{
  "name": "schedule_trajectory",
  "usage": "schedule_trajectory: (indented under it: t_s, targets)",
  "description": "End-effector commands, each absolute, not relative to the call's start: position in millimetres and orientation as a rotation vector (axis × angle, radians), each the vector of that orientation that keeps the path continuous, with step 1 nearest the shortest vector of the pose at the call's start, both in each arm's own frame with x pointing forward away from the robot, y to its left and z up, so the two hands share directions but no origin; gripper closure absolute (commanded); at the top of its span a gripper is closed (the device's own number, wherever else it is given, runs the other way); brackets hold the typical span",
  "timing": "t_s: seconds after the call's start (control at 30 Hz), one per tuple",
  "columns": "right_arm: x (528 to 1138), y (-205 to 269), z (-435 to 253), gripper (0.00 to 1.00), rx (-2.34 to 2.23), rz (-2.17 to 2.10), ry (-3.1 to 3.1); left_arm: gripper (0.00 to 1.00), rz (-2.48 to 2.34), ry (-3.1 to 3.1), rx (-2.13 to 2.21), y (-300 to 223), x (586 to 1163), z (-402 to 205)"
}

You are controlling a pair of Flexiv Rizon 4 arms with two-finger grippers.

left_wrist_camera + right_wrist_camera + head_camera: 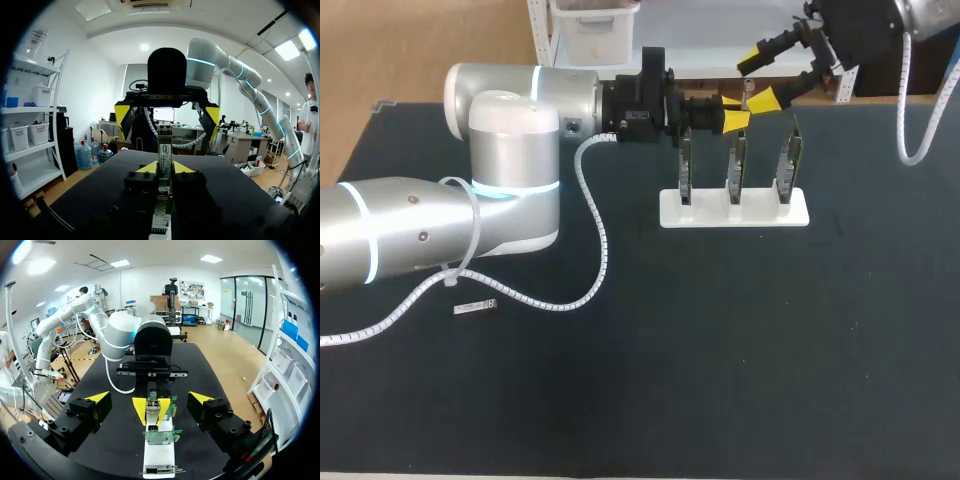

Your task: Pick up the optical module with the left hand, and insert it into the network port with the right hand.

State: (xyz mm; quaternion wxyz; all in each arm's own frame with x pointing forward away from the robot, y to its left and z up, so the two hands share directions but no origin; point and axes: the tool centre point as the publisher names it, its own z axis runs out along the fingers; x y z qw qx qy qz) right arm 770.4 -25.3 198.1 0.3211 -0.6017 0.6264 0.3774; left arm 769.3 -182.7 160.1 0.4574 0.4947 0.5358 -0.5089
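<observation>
1. And the first half is looking done: the left claw (733,113) is gripping the optical module (164,150) from both sides. It is holding the module in the air near the counter's (720,380) far edge, just above the white stand (733,210).
2. The right claw (755,82) is coming in from the far right corner and facing the left one head-on. Its yellow tips are standing wide apart, one on each side of the module's free end. As far as the wrist views are showing, neither tip is touching the module, so I'm judging the handover as not yet made.
3. Below the two claws, the stand is carrying three upright boards (733,165) in a row along the far edge. The network port is sitting on one of these, but I cannot tell which one.
4. What's left, by my reckoning: the right claw closing on the module, the left letting go, and then the push into a port. That's the whole second half of the job.
5. Off near the counter's left edge, a small silver piece (475,307) is lying flat, well apart from the action.
</observation>
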Motion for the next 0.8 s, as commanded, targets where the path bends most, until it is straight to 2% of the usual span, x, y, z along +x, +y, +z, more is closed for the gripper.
schedule_trajectory:
  t_s: [0.03, 0.1, 0.13, 0.17, 0.8]
  targets:
    - [772.9, -24.5, 197.3, 0.00, -1.586, 0.990, 1.647, 1.00, -1.255, 1.320, 1.220, -183.5, 771.0, 159.7]
    - [773.2, -24.6, 196.7, 0.00, -1.591, 0.986, 1.648, 1.00, -1.255, 1.320, 1.220, -183.5, 771.0, 159.7]
    - [773.3, -24.6, 196.4, 0.59, -1.593, 0.983, 1.648, 1.00, -1.255, 1.320, 1.220, -183.5, 771.0, 159.7]
    - [773.3, -24.6, 196.4, 1.00, -1.594, 0.984, 1.646, 1.00, -1.255, 1.320, 1.220, -183.5, 771.0, 159.7]
    - [775.1, -25.8, 194.7, 1.00, -1.590, 0.978, 1.645, 1.00, -1.255, 1.320, 1.220, -183.5, 771.0, 159.7]
